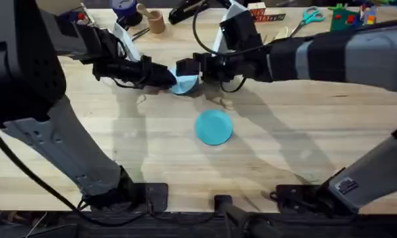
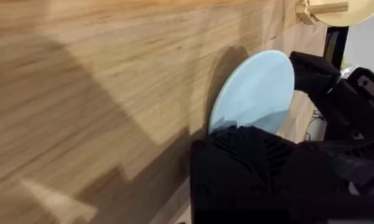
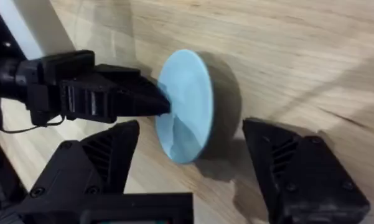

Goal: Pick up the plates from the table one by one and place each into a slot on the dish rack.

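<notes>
Black fingers of the right gripper fill the near edge of its wrist view, spread wide with the pale blue plate standing on edge in the gap between them, touching neither. They look set to close on it, so this reads as a handover in progress.

From the other side, the left gripper pinches that plate at its rim and holds it upright above the table. A flat plate is hard to lift off wood, so tilting it on edge probably gives the second arm a rim to grasp. In the left wrist view the plate rises out of the clenched left fingers, and the right gripper's dark body sits just beyond it.

Seen from overhead, both arms meet over the far middle of the table, with the pale plate between them. The turquoise plate lies flat and untouched near the table's centre, well apart from either gripper. A pale yellow plate has already reached a rack slot, judging by these views.
</notes>
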